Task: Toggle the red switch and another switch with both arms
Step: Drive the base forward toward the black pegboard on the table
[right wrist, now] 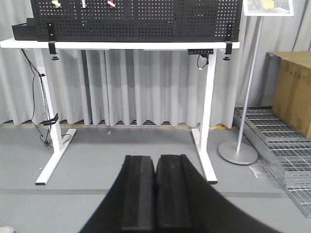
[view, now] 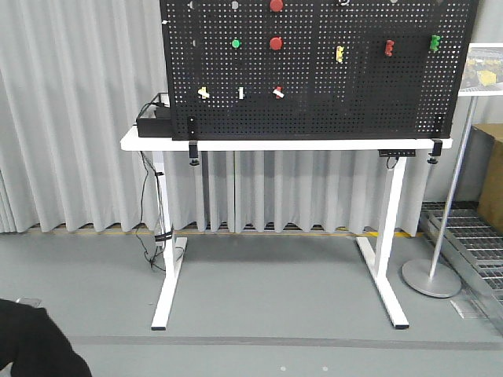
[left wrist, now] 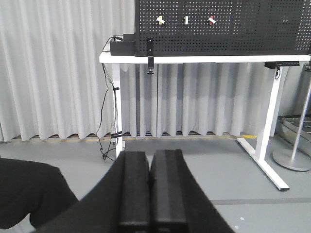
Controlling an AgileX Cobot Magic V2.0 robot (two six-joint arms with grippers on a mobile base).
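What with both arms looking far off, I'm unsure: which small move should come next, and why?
Probably raise the left gripper and right gripper toward the pegboard: jaws shut, they hang low and far from the red switch and pale yellow switch.

white table [view: 157,144] stood on grey floor [view: 275,298], black pegboard [view: 354,102] rose upright from its top, clamped at the front edge, black box [view: 153,122] sat beside the board, red switch [view: 277,93] and pale yellow switch [view: 203,93] were mounted in its bottom row
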